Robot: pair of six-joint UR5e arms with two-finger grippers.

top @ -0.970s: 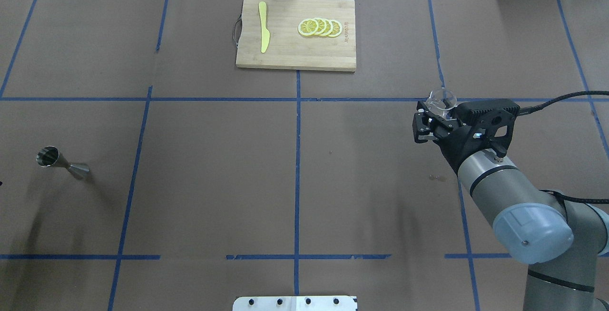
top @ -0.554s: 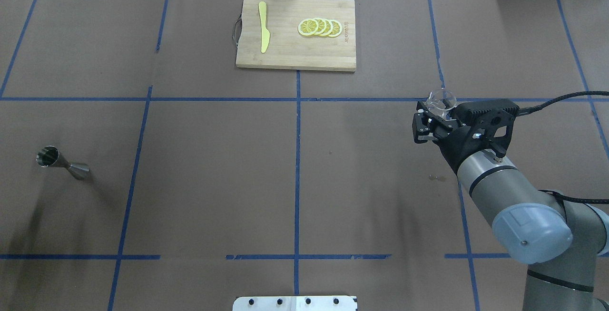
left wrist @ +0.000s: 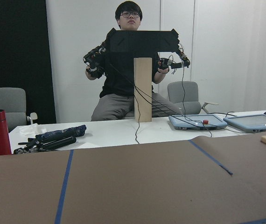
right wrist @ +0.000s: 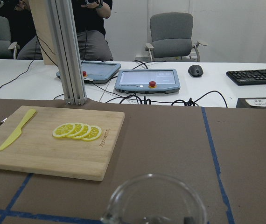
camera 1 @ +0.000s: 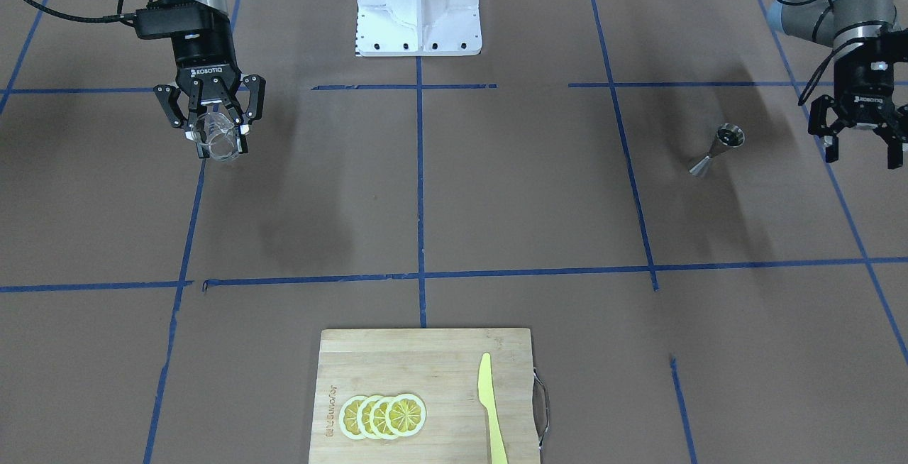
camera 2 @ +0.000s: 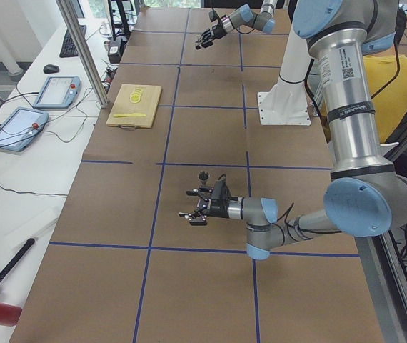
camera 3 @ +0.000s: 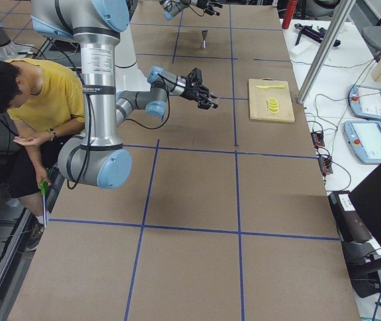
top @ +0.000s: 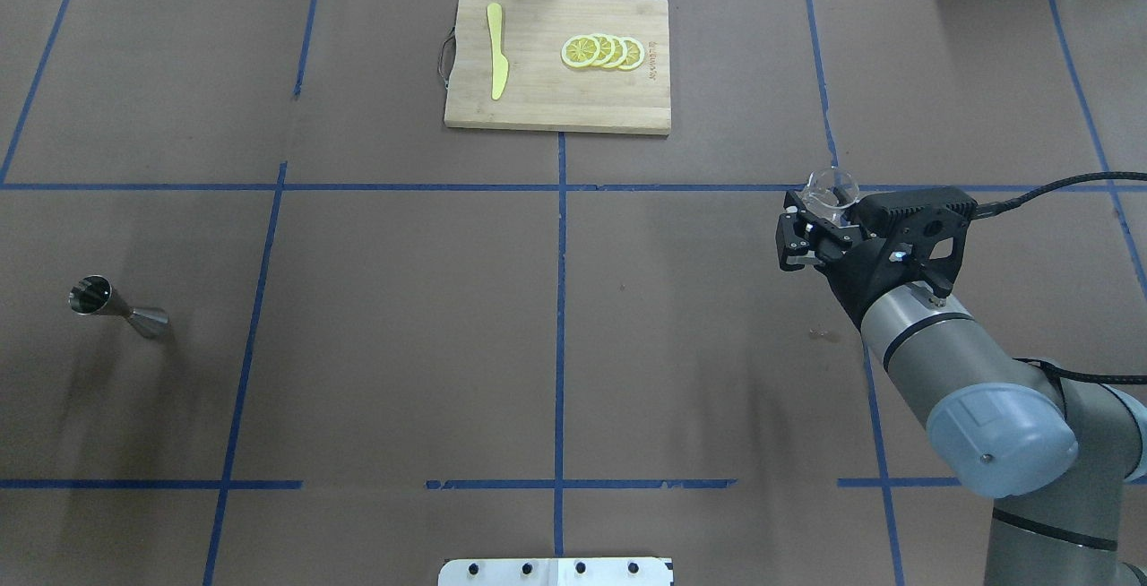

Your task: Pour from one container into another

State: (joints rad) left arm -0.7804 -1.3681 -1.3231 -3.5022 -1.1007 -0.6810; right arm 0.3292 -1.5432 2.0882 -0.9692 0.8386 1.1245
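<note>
One glass cup (top: 832, 185) is clenched in my right end effector (camera 1: 217, 134); one jigger (camera 1: 716, 150) stands near my released left end effector (camera 1: 860, 152).

Overhead and front cameras face each other above the surface (top: 403, 344), sharing the cutting board (top: 538, 102); wrist cameras look low across it.

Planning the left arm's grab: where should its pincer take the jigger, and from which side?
At the narrow waist of the jigger, probably level, from the side where the open left pincer hangs: it stands upright, and its flaring cones would stop slipping.
</note>
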